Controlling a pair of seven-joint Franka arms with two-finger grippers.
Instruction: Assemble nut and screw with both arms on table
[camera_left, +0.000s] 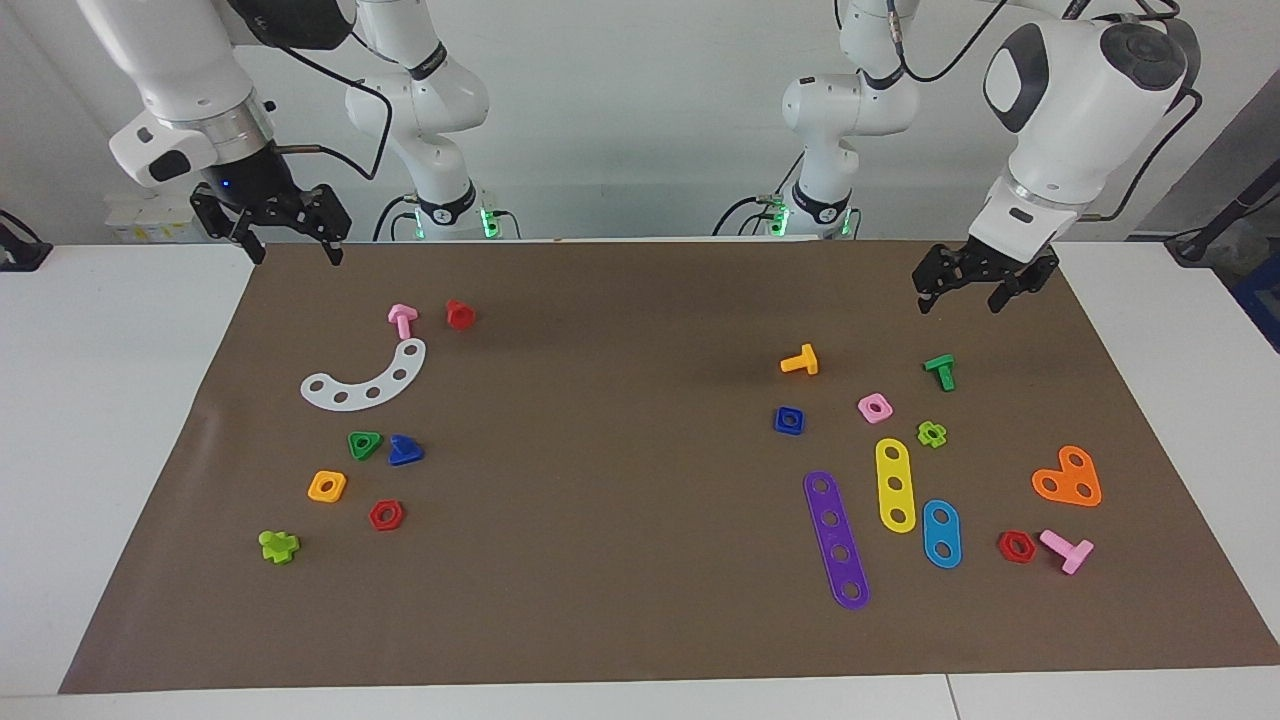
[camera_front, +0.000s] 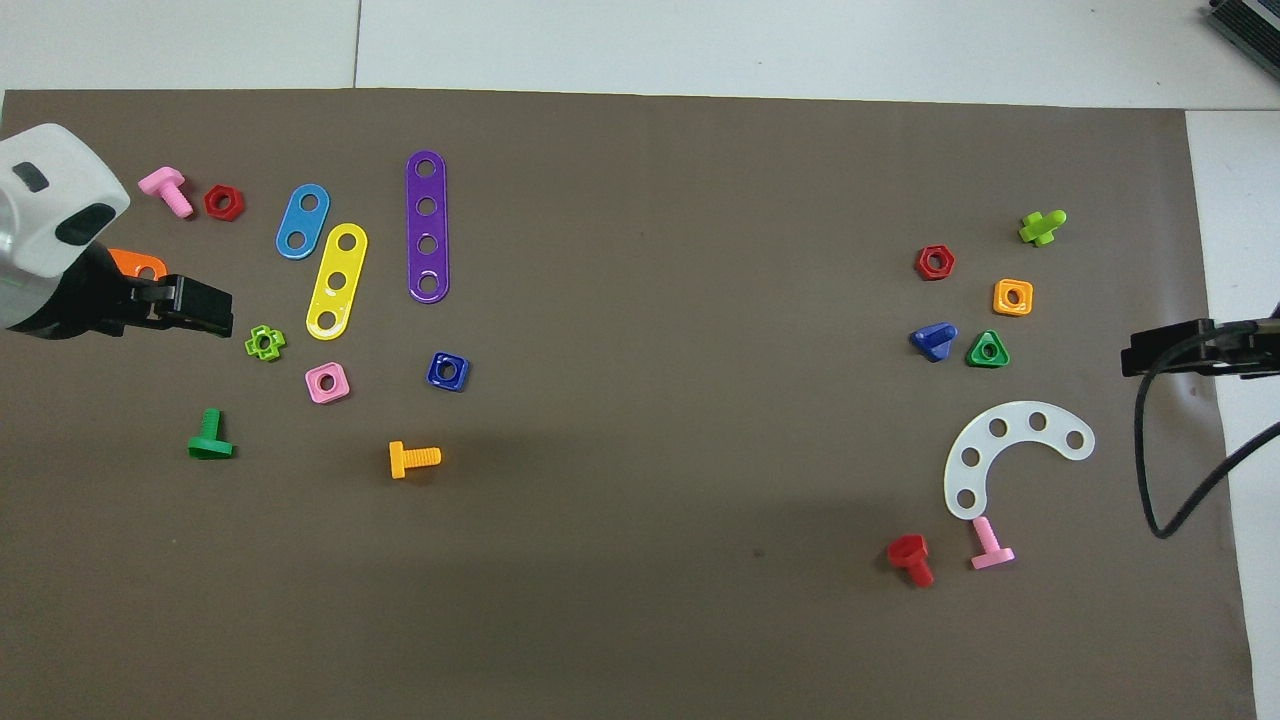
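The table (camera_left: 120, 420) with its brown mat is filling most of both views. The two arms are hanging raised at the mat's top edge in the facing view. The left gripper (camera_left: 985, 285), at that view's upper right, is showing its fingers spread apart and empty. The right gripper (camera_left: 290, 225), at the upper left, is likewise hanging open and carrying nothing.

Nothing of the assembly looks done yet: both parts are lying untouched and well apart. The nut (camera_left: 789, 420) is sitting right of centre in the facing view, beside a pink square nut (camera_left: 875, 407). The screw (camera_left: 405, 450) is lying left of centre, just beside a green triangular nut (camera_left: 364, 444). Picking up, meeting and threading are all remaining.

A purple strip (camera_left: 837, 539) and an orange bolt (camera_left: 800, 361) are lying near the nut. That green neighbour is likely crowding a grasp on the screw.
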